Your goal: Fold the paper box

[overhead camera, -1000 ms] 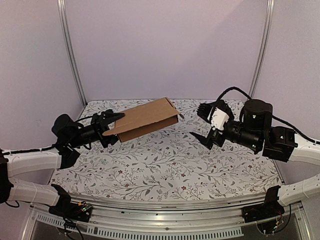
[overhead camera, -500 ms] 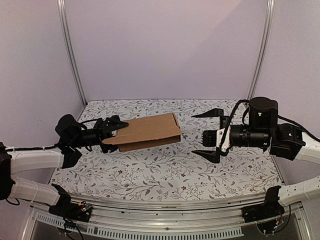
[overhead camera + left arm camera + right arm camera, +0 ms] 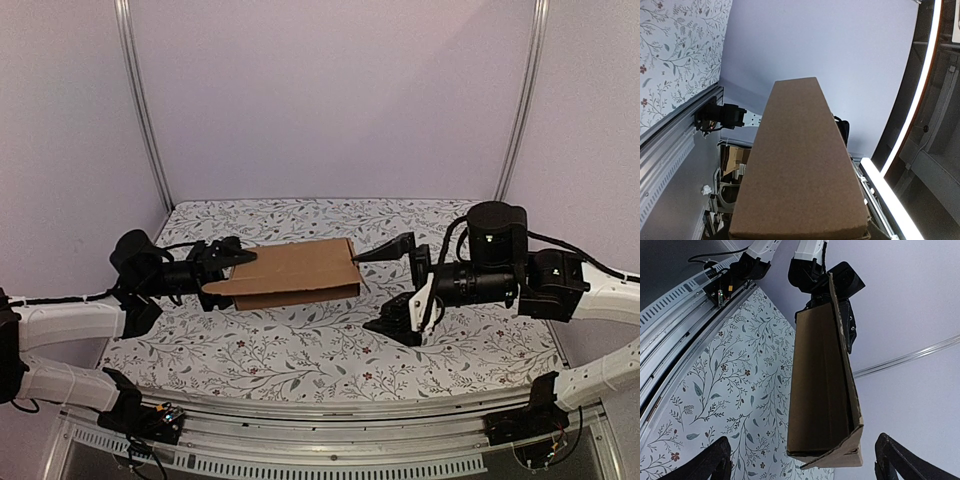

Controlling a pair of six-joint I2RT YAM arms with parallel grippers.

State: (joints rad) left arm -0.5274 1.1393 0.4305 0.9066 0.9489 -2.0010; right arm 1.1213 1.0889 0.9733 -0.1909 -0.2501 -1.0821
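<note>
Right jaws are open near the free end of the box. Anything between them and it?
Nothing visible: the right gripper faces the paper box end-on across bare air, while the left gripper holds the far end.

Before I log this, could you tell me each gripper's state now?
Left gripper: closed on the paper box.
Right gripper: open, fingers apart, holding nothing.

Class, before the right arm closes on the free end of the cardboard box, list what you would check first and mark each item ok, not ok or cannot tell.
1. The left gripper holds the paper box by its left end: ok.
2. Box lifted off the table: ok.
3. The right gripper is open wide enough for the box end: ok.
4. Box end lies between the right fingers in the right wrist view: ok.
5. End flap tucked shut: not ok, the end looks open.
6. Grip firmness on the left: cannot tell.
</note>
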